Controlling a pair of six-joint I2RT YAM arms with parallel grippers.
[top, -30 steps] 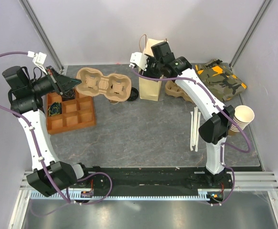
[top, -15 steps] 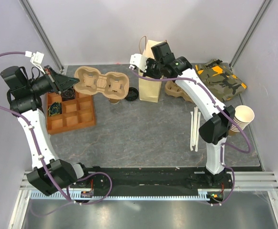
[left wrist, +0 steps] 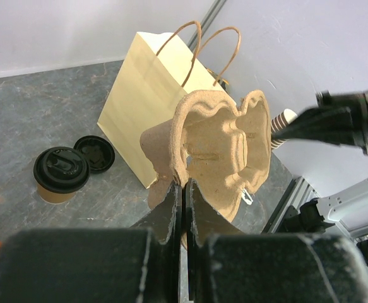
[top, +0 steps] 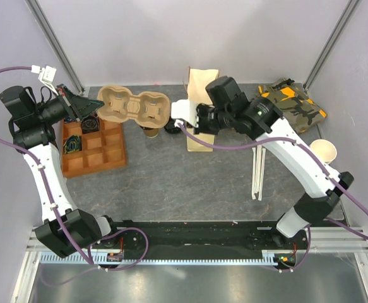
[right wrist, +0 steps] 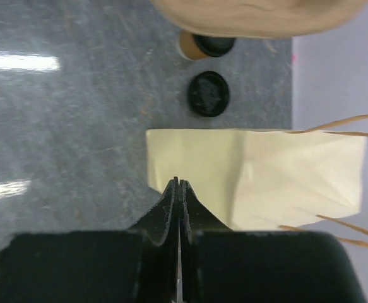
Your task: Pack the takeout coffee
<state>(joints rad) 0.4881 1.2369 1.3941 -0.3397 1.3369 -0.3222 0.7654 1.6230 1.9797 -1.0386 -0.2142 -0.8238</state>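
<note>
Left end effector (left wrist: 184, 184): clenched on carrier (left wrist: 225, 142) rim, aloft.
Right end effector (right wrist: 177, 183): clenched, tips over bag (right wrist: 266, 173).
Coffee (left wrist: 60, 175): lidded, on counter (left wrist: 32, 120), beside loose lid (left wrist: 95, 153).
Bag interior: unseen.

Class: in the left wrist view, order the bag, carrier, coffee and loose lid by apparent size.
1. bag
2. carrier, close behind the bag; it sits nearest the camera, so this pair is unsure
3. coffee
4. loose lid

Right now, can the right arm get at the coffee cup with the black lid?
Probably not yet: the right claw is shut over the bag, and the cup tray held by the left claw hangs partly over the coffee cup.
</note>
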